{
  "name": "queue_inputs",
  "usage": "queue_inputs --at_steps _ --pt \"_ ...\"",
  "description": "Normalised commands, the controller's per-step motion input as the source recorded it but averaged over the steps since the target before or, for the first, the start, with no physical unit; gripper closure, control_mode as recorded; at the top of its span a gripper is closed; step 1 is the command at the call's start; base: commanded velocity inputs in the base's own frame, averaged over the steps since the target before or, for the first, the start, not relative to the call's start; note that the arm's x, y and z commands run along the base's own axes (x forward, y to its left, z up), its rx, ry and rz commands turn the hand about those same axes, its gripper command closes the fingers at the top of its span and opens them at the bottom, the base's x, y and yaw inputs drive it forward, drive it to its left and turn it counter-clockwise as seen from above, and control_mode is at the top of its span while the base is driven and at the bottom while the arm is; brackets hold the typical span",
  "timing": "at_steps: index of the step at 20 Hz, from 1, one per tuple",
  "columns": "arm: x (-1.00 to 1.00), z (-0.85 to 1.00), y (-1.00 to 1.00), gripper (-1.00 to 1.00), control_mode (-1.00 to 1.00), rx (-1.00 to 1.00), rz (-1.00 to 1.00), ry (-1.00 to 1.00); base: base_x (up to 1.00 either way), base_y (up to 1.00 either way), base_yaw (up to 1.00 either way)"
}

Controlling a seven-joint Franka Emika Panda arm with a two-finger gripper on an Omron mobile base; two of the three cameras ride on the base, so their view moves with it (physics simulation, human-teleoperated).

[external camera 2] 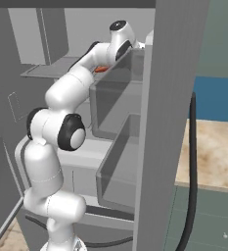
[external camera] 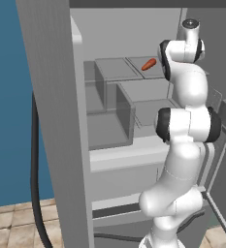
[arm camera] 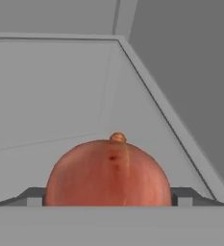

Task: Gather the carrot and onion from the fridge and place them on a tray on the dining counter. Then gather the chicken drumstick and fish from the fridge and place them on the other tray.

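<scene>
A round, orange-brown onion [arm camera: 108, 173] rests on a grey fridge shelf [arm camera: 60, 96], close up in the hand view. My gripper [arm camera: 108, 198] is open around it, with one dark fingertip [arm camera: 34, 197] by its left side and the other by its right side. I cannot tell whether the tips touch the skin. The orange carrot [external camera: 149, 64] lies on an upper fridge shelf in the left base view, just left of my arm's top joints. In the right base view an orange bit of the carrot [external camera 2: 102, 69] shows beside my forearm. The trays, drumstick and fish are out of view.
The open fridge door [external camera: 56, 121] stands on the left of the left base view, and the other open door's clear bins [external camera 2: 120, 98] hang beside the arm in the right base view. The fridge's side wall [arm camera: 190, 72] runs close on the right of the hand view.
</scene>
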Motion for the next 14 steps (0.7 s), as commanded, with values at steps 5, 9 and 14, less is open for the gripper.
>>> queue_inputs --at_steps 5,9,14 --pt "0.05 -0.2 0.01 1.0 -1.0 0.01 0.0 0.01 0.0 0.0 0.0" --pt "-0.35 -0.17 0.23 1.0 -1.0 0.0 0.0 -0.03 0.0 0.0 0.0" --pt "-0.91 -0.06 0.45 1.0 -1.0 0.0 0.0 -0.08 0.0 0.0 0.0"
